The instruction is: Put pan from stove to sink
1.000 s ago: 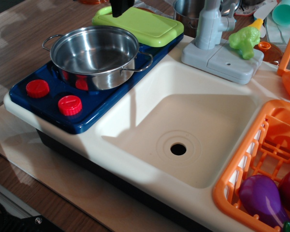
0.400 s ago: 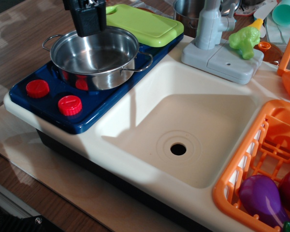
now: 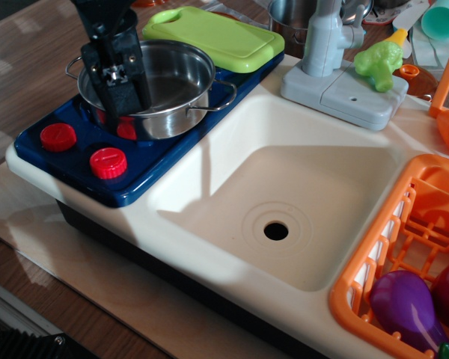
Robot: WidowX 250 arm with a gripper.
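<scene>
The pan (image 3: 176,78), a shiny steel pot with two wire loop handles, stands on the back burner of the dark blue stove (image 3: 157,161). My black gripper (image 3: 126,108) reaches down over the pan's near-left side. Its jaws look open, one finger outside the wall and one inside the rim. It hides part of the pan's left wall. The cream sink (image 3: 299,187) with its dark drain hole lies to the right of the stove and holds nothing.
A lime-green cutting board (image 3: 217,34) lies behind the pan. A grey faucet (image 3: 329,45), a second steel pot (image 3: 292,19) and a green broccoli (image 3: 378,63) stand at the back. An orange dish rack (image 3: 374,262) with a purple eggplant (image 3: 404,307) is on the right.
My gripper has come down and forward from above the cutting board to the pan's near-left rim. The pan has not moved.
</scene>
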